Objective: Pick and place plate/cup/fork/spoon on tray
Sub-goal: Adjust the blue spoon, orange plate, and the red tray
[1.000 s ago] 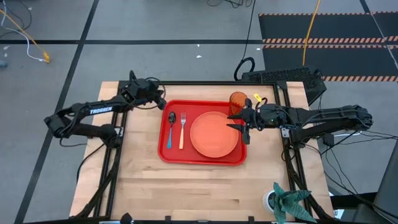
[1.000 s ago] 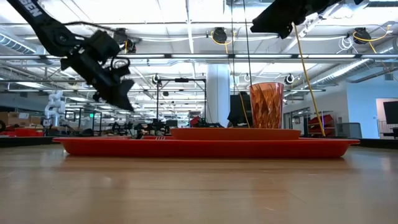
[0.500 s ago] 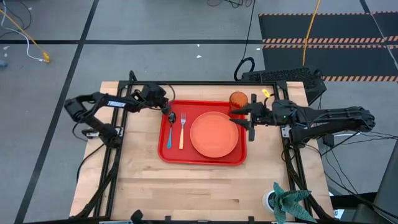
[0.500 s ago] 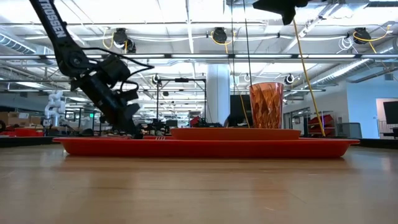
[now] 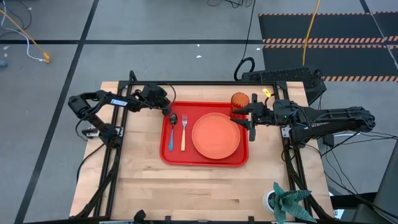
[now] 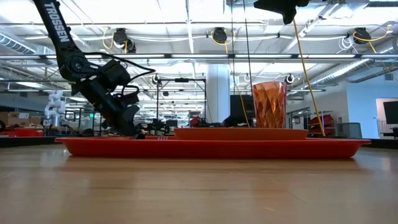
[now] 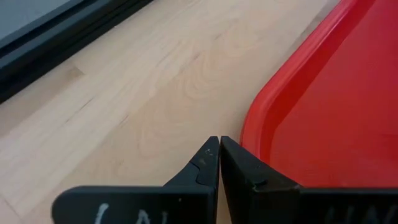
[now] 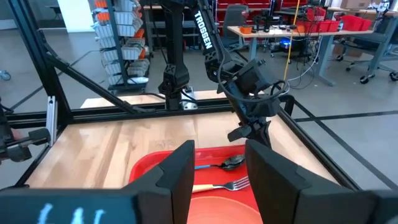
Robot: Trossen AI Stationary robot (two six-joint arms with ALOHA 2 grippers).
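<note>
The red tray (image 5: 166, 155) lies flat on the wooden table. On it are the blue-handled spoon (image 5: 172, 129), the orange-handled fork (image 5: 183, 127), the orange plate (image 5: 216, 135) and the upright amber cup (image 5: 240, 100) at its far right corner. My left gripper (image 5: 169, 114) is shut, low at the tray's far left corner (image 7: 249, 134). My right gripper (image 5: 249, 117) hangs open, high above the tray's right side between cup and plate, holding nothing; its fingers (image 8: 180, 168) point level toward the left arm. My left gripper (image 7: 217, 149) has its shut fingertips against the outer side of the tray's rim (image 7: 245, 140) at the far left corner. The fingers slant down from the table's far left side. The tray stays flat on the table.
Black frame rails (image 5: 118, 155) run along the table's left, right and far sides. A green leafy object (image 5: 289, 202) sits at the near right corner. Bare wood (image 5: 199, 193) stretches between the tray and the near edge.
My left gripper, shut, has come down and tipped further down to the tray's far left corner. The tray, with everything on it, has then slid a little toward the table's right edge. My right gripper has risen slightly.
</note>
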